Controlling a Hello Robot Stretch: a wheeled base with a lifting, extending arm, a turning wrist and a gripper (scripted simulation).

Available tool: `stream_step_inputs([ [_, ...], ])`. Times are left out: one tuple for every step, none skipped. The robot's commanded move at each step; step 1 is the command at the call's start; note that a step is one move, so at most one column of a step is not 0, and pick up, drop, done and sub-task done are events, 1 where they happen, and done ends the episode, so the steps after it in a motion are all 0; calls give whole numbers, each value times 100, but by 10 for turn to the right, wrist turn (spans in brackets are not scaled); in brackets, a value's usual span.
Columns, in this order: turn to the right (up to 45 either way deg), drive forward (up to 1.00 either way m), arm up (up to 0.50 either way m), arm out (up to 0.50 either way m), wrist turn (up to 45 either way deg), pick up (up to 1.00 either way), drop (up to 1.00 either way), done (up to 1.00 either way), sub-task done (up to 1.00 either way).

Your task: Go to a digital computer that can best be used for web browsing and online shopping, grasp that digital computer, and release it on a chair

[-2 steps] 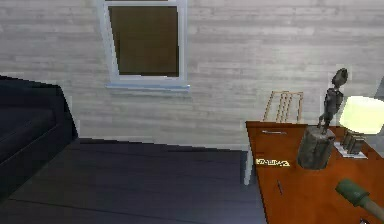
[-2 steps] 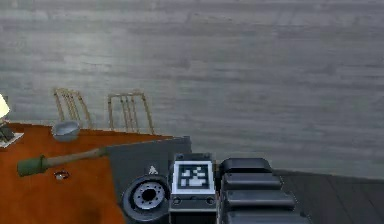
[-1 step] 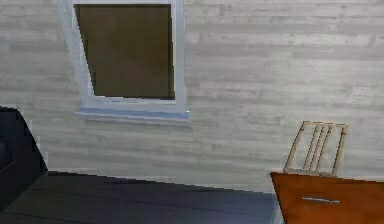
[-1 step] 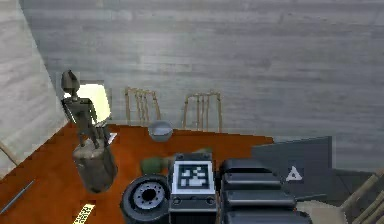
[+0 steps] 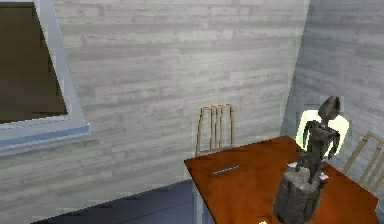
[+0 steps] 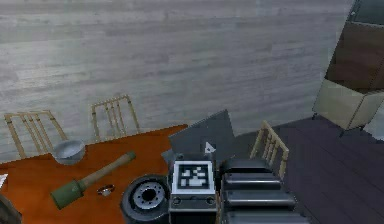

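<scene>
1. Since the grey panel propped at the right end of the bench (image 6: 150,150) reads to me as the laptop (image 6: 205,138), lid raised and its back toward the camera, I treat it as the target. It stands just behind the arm's white marker (image 6: 192,178), which hides its lower part.
2. I judge it stiff and thin, fairly heavy for two slim fingers, with a smooth casing that will want to slip. The hinge and screen are the fragile parts.
3. I would take hold across the thin edge of the base, close to the hinge. A grip on the lid alone would probably let the base swing and strain the hinge.
4. I take the dark round mass left of the marker for the gripper (image 6: 148,198), low over the bench. I cannot make out its far end, so I cannot tell how wide it is set or whether it holds anything.
5. A green bottle-shaped thing (image 6: 95,180) and a grey bowl (image 6: 68,152) lie farther left on the bench, apart from the laptop, so I expect little clutter around the grasp.
6. A wooden chair (image 6: 270,150) stands just beside the laptop on the arm side view's right. I would set the laptop down flat and low on the seat, since a smooth slab released at a tilt could slide off.
</scene>
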Motion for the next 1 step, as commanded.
stream_step_inputs([
  [0, 0, 0, 28, 0, 0, 0, 0, 0],
])
